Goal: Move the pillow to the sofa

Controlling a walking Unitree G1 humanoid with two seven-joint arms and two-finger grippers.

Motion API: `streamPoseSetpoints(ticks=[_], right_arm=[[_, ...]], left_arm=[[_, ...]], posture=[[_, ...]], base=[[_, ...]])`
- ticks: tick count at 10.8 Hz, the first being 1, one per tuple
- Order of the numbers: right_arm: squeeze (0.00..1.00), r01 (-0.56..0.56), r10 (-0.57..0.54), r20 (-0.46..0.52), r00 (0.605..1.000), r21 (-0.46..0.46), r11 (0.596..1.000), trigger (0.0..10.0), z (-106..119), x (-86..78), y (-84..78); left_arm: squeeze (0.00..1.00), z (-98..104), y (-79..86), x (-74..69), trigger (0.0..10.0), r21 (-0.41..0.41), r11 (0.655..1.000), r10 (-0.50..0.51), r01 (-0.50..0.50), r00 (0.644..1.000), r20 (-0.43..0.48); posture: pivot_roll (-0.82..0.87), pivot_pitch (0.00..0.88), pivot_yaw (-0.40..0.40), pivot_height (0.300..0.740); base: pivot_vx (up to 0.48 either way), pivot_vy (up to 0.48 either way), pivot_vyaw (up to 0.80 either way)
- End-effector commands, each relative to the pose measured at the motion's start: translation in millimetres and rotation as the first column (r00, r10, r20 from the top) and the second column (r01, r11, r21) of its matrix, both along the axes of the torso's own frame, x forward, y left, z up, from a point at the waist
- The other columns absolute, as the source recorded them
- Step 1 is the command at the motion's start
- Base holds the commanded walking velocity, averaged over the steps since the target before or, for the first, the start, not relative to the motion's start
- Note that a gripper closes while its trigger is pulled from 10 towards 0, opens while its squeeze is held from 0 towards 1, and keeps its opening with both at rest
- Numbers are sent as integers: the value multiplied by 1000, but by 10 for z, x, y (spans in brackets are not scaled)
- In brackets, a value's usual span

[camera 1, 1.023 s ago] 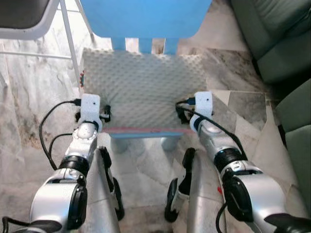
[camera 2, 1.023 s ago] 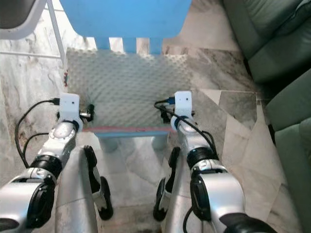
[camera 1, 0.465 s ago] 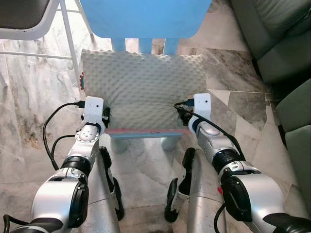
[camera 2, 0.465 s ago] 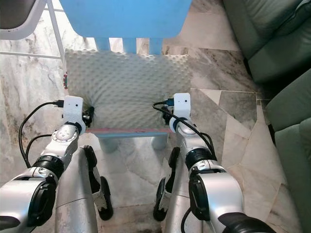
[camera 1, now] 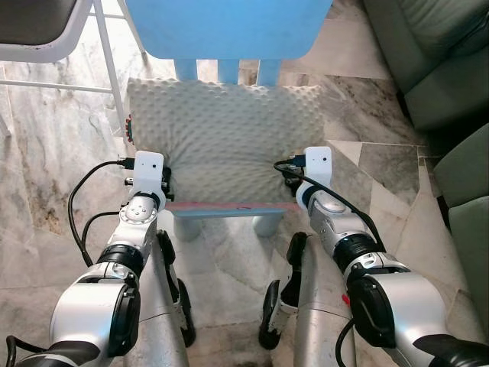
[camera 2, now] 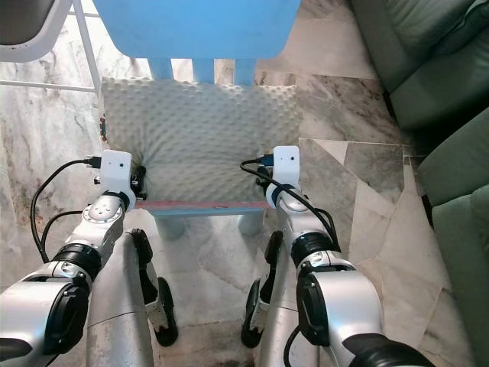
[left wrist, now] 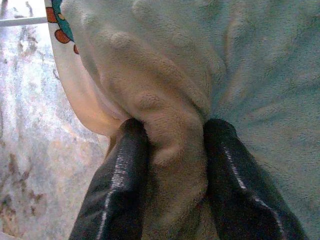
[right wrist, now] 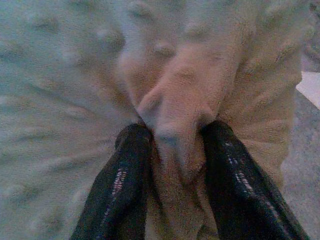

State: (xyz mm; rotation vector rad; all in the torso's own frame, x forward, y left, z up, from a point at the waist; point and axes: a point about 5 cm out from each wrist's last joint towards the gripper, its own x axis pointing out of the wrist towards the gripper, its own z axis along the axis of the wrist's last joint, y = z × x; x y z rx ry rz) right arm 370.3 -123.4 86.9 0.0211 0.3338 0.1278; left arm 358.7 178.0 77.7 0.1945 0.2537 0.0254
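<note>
A pale, bumpy-textured pillow (camera 1: 225, 138) is lying on the seat of a blue chair (camera 1: 229, 27), covering most of it, with the chair's backrest standing just behind it and a strip of the seat's front edge showing below the pillow.

The left gripper (left wrist: 170, 150) is pinching the pillow's near left corner. In the left wrist view its jaws are closing on a fold of the fleecy fabric, which is bulging up between the two black fingers (left wrist: 120, 180); a bit of colourful printed trim is showing at the pillow's edge beside it.

The right gripper (right wrist: 175, 145) is doing the same at the near right corner: its jaws are squeezing a bunched ridge of the pillow's fabric between the fingers (right wrist: 230, 185).

Both silver arms are reaching forward from the robot's body, one at each side of the pillow, with black cables looping off the wrists.

The chair is standing on a grey marble floor (camera 1: 46, 153). A dark green sofa (camera 1: 435, 69) is sitting to the right, well apart from the pillow. The white metal frame of another chair (camera 1: 46, 34) is standing at the far left.
</note>
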Motion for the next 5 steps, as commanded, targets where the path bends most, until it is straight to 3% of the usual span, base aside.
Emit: streamPoseSetpoints(ticks=[1, 5], right_arm=[[0, -3, 3, -96, 995, 3, 1000, 0, -220, -120, 4], [0, -13, 13, -59, 998, -10, 1000, 0, -177, -101, 46]], left_arm=[[0, -240, -53, -129, 0, -5, 1000, -16, 15, 994, -109], [0, -162, 3, -74, 0, -29, 1000, 6, -9, 995, -96]], posture=[[12, 422, -96, 530], [15, 372, -102, 530]], base=[[0, 0, 0], [0, 0, 0]])
